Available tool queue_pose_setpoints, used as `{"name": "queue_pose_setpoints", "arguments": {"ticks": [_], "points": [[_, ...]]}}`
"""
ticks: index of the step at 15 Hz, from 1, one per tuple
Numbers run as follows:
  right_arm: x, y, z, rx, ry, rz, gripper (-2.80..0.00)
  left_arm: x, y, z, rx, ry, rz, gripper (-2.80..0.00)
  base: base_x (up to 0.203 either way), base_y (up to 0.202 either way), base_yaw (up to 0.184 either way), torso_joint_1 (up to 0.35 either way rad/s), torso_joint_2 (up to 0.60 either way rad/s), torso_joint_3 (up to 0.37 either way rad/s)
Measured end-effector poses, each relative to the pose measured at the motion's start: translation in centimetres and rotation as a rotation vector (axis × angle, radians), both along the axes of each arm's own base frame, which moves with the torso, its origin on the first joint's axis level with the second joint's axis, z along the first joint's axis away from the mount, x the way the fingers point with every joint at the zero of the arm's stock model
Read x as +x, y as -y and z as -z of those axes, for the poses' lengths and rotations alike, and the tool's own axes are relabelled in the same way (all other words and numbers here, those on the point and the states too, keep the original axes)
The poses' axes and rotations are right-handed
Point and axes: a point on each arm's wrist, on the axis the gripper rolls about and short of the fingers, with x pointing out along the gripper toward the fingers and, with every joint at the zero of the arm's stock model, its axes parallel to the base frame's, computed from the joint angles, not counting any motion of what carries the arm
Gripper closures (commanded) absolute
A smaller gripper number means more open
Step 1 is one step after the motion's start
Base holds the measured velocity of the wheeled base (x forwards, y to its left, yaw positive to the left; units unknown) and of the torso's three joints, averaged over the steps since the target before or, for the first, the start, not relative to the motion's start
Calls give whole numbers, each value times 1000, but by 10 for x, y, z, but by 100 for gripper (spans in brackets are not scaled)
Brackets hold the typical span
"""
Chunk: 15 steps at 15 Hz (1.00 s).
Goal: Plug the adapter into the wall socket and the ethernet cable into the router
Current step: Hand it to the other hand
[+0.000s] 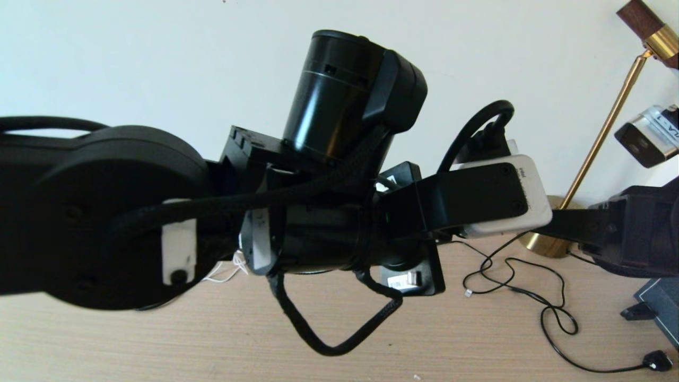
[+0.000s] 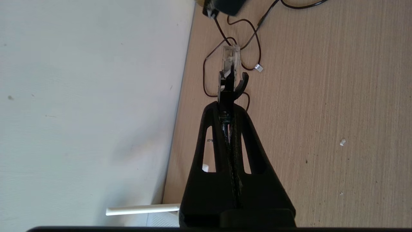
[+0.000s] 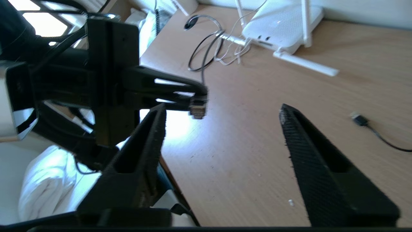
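Observation:
My left gripper [image 2: 227, 108] is shut on the ethernet cable's plug end [image 2: 230, 59], whose clear tip sticks out past the fingertips above the wooden table [image 2: 322, 129]. The right wrist view shows that plug [image 3: 198, 110] held in the air, with the black ethernet cable [image 3: 202, 54] trailing back in loops toward the router [image 3: 283, 22]. The router lies flat at the table's back with white antennas [image 3: 305, 63]. My right gripper [image 3: 222, 111] hangs open and empty, close beside the plug. The adapter and the wall socket do not show clearly.
My left arm [image 1: 318, 223] fills most of the head view. A brass lamp [image 1: 599, 132] stands at the back right, its thin black cable [image 1: 551, 313] snaking over the table. A dark grey panel [image 1: 660, 305] sits at the right edge. Thin white cords [image 3: 233, 48] lie by the router.

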Motion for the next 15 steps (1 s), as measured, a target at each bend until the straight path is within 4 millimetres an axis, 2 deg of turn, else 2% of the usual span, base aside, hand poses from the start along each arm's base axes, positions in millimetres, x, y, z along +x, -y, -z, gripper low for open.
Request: {"name": "queue_pose_setpoints", "arguments": {"ticks": [7, 15], "points": [[-7, -15, 7, -10, -22, -82, -280, -1, -2, 0, 2, -3, 3, 0, 0, 0, 0, 0, 0, 0], [-9, -18, 8, -11, -24, -100, -280, -3, -1, 1, 3, -3, 8, 0, 0, 0, 0, 0, 0, 0]]}}
